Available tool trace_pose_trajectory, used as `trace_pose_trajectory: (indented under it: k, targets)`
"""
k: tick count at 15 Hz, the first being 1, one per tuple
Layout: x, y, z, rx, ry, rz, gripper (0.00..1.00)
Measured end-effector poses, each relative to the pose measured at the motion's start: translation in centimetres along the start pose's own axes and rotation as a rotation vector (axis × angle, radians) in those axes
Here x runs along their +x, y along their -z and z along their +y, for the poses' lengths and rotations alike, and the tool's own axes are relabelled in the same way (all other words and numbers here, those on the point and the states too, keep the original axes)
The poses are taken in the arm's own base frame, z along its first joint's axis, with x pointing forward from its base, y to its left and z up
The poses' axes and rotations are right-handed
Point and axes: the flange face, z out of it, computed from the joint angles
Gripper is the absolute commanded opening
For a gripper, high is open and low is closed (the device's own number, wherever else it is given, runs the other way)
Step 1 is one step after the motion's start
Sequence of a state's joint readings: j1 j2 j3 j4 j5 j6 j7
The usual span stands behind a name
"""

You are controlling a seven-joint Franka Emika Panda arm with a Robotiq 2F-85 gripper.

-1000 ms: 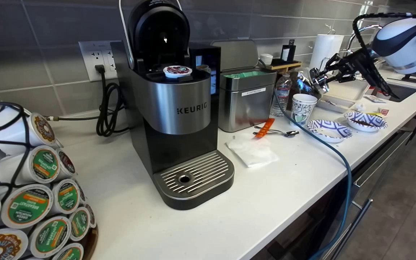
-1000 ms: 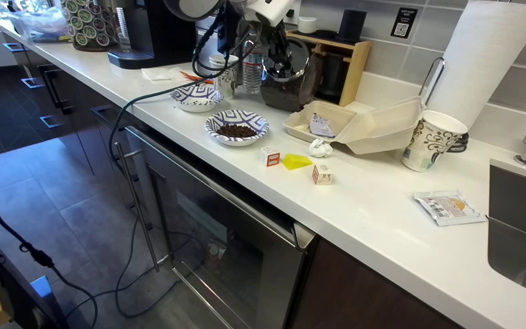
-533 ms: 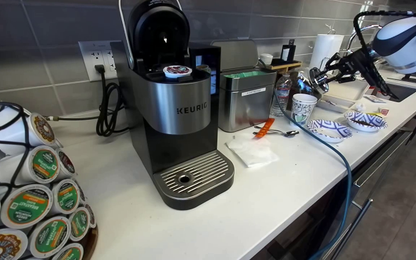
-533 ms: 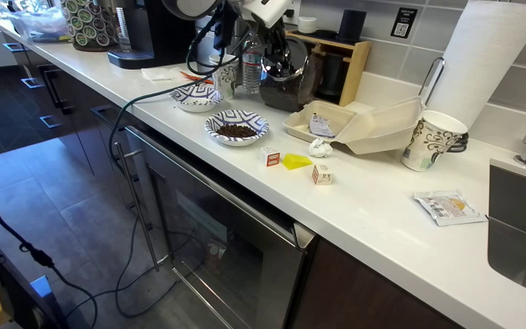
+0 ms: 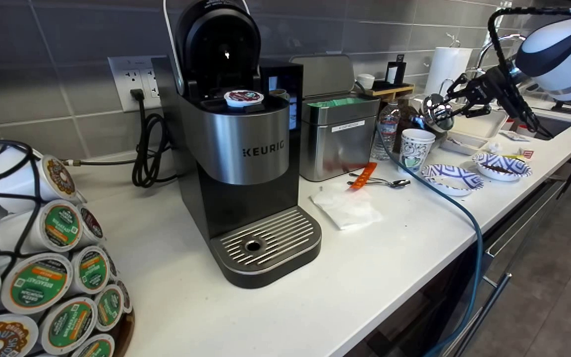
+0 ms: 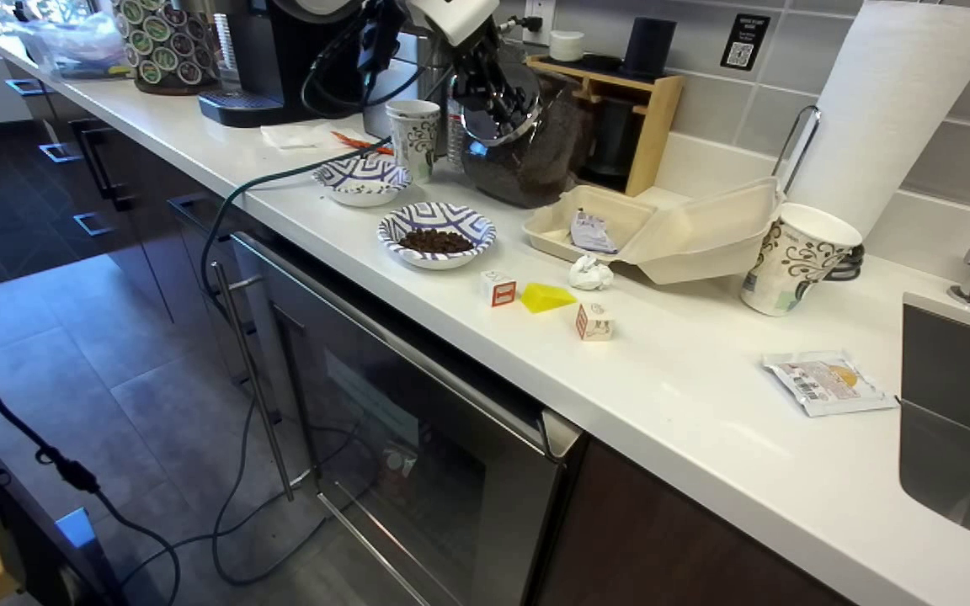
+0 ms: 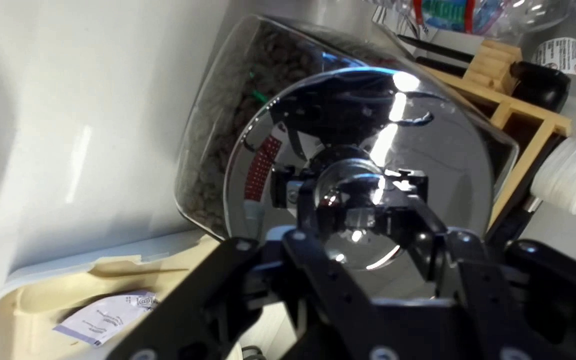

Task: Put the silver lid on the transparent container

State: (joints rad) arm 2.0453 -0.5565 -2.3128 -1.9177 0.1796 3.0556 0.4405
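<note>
The silver lid (image 5: 433,110) is a shiny round metal disc with a ball knob. It is tilted and also shows in an exterior view (image 6: 527,124) and in the wrist view (image 7: 443,165). The transparent container (image 6: 535,177) is a clear glass jar with a slanted mouth and dark beans inside; it also shows in the wrist view (image 7: 203,170). My gripper (image 7: 350,212) is shut on the lid's knob, the fingers on either side of it. The lid covers the jar's mouth in the wrist view. I cannot tell whether it is seated on the rim.
Patterned paper cups (image 6: 413,139) and a water bottle (image 5: 388,129) stand beside the jar. A wooden stand (image 6: 666,109) is close behind it. An open takeout box (image 6: 695,240) and two patterned bowls (image 6: 437,254) are near. A steel bin (image 5: 340,148) stands further along.
The gripper and lid have moved toward the cups and the coffee machine, and the lid has turned a little. The jar's edge seems shifted slightly the same way.
</note>
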Motion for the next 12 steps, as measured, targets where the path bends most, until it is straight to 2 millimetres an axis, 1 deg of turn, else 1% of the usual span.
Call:
trace_pose_trajectory:
  k: [4,6,8,10,12]
  targets:
    - [-1.3,0.5,-0.1,-0.019,-0.017,-0.007,0.99]
    - [-1.1,1.1,-0.3,-0.023,-0.019,0.007,1.0]
    - [-0.3,2.4,-0.6,-0.019,-0.016,0.033,1.0]
    - [0.4,4.5,-1.0,-0.021,0.015,0.047,1.0]
    - [0.2,6.7,-1.1,-0.056,0.096,0.01,1.0]
